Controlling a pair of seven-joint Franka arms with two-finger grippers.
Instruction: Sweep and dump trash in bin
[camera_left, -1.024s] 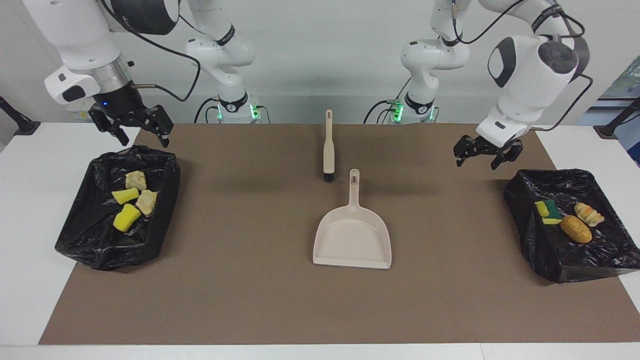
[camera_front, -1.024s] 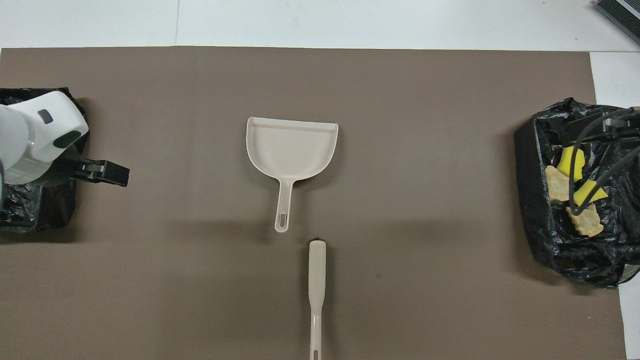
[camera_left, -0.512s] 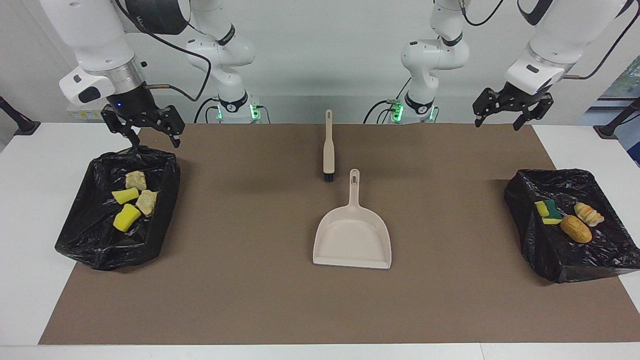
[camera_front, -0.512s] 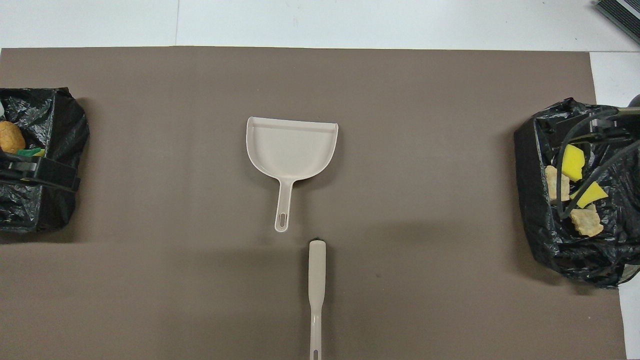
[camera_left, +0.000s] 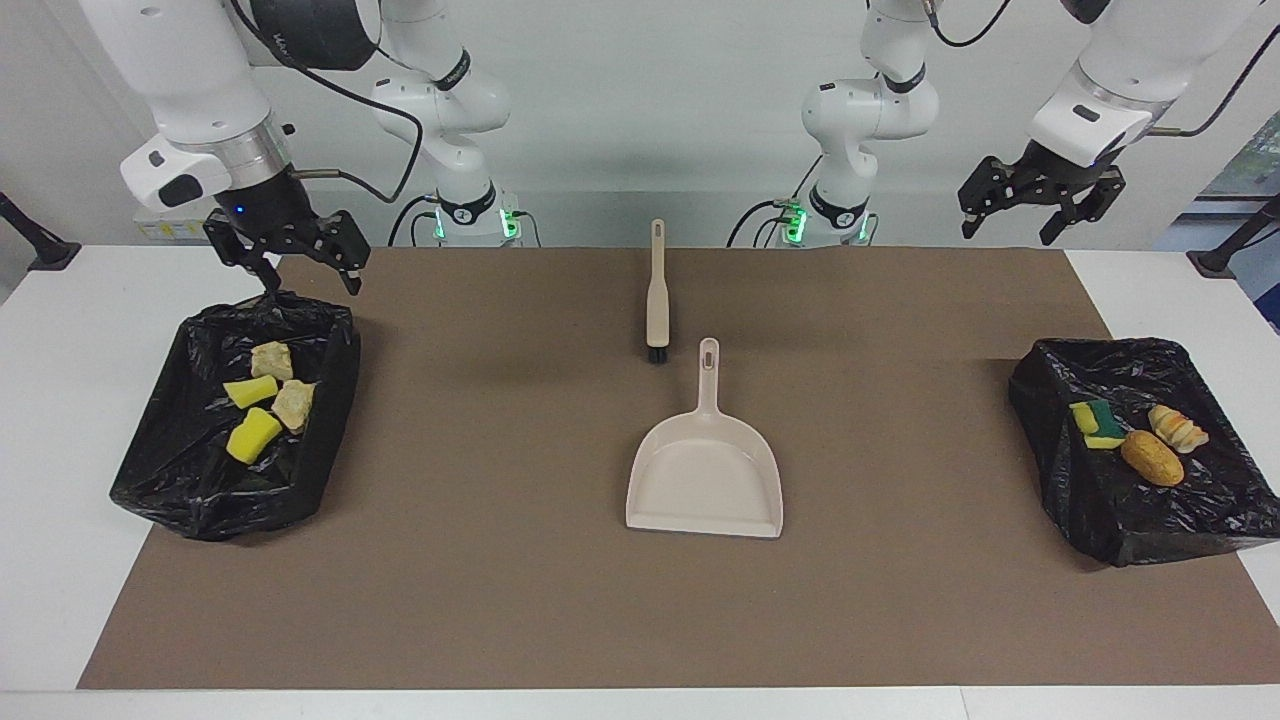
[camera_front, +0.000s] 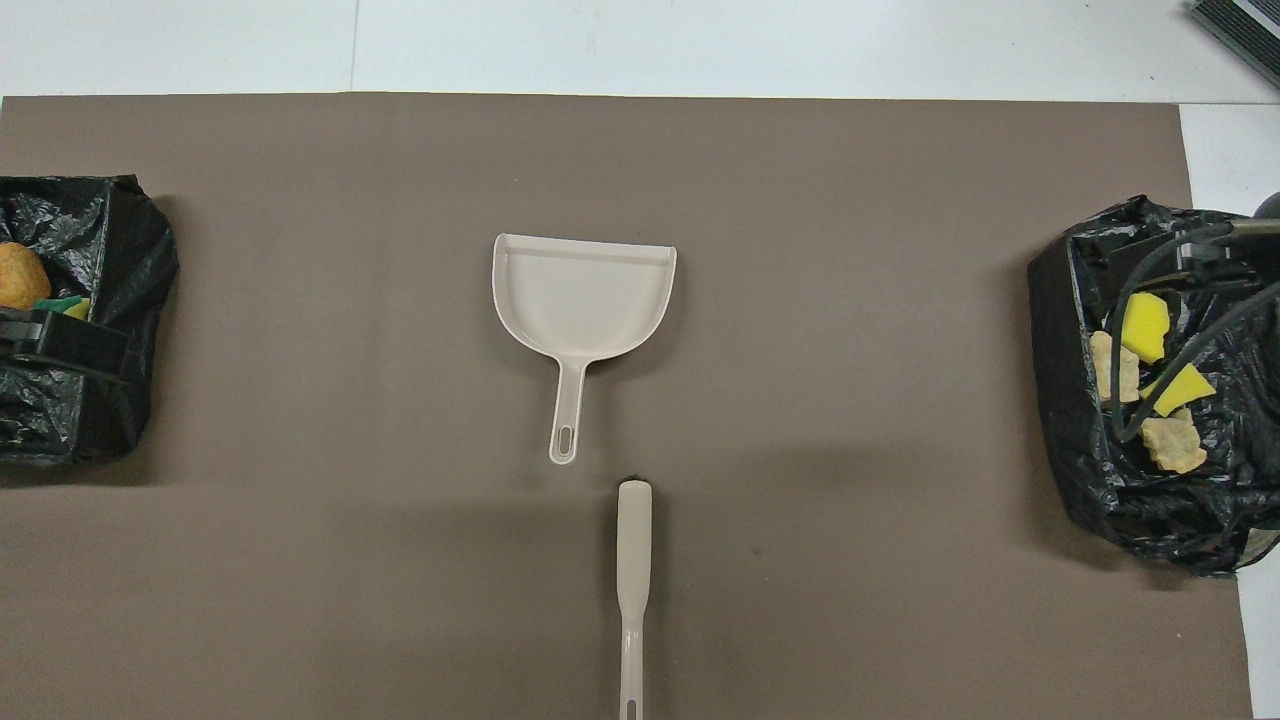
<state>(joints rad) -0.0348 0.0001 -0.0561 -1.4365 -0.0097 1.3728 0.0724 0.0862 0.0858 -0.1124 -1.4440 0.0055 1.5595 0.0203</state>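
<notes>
Though unobstructed: brush (camera_left: 656, 300) (near dustpan (camera_left: 705, 470))

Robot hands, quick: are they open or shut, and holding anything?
Left gripper: open, holding nothing, up in the air.
Right gripper: open, holding nothing, over the bin's edge.

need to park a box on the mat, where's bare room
Bare brown mat lies between the beige plastic dustpan and each black-bagged bin, and along the edge farthest from the robots. The middle is crowded: the beige brush lies just nearer the robots than the dustpan's handle.
</notes>
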